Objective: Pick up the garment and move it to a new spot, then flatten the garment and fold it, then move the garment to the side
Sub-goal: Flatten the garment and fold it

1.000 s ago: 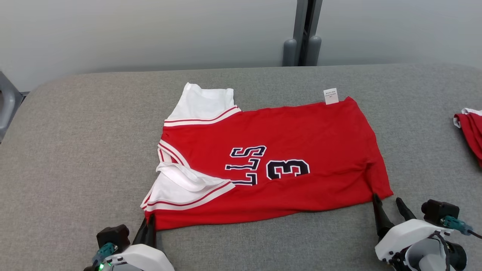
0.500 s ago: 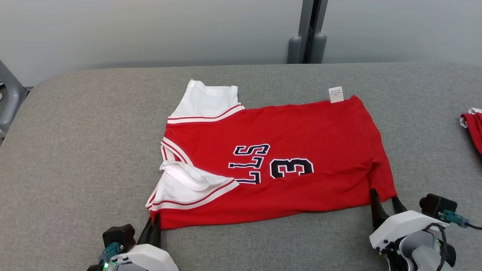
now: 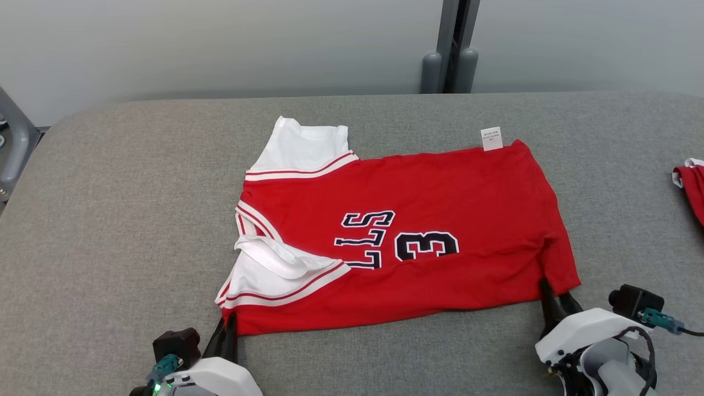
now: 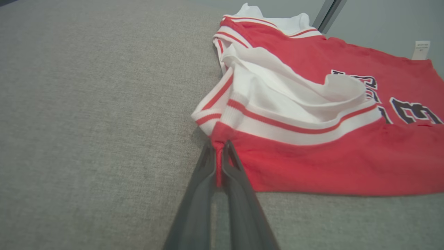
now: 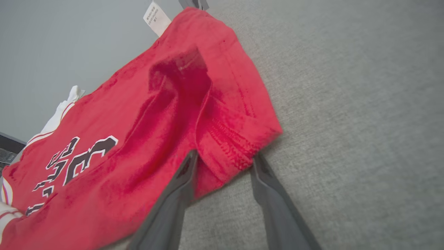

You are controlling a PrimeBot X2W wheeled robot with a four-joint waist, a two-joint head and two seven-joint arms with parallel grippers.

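Garment [image 3: 407,242], a red jersey, lies on the grey surface [image 3: 110,220], long axis left to right, white shoulders leftward, hem rightward. Left pincer [image 3: 229,323] is clamped on its near shoulder corner; right pincer [image 3: 556,294] stands open astride the near hem corner. Best it closes firmly on that hem before pulling it outward along the surface, the left holding still.

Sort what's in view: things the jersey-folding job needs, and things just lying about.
Job: red jersey; left gripper, shut on its near corner; right gripper, open astride the hem.
Lying about: second red garment, at the right edge; grey post behind.
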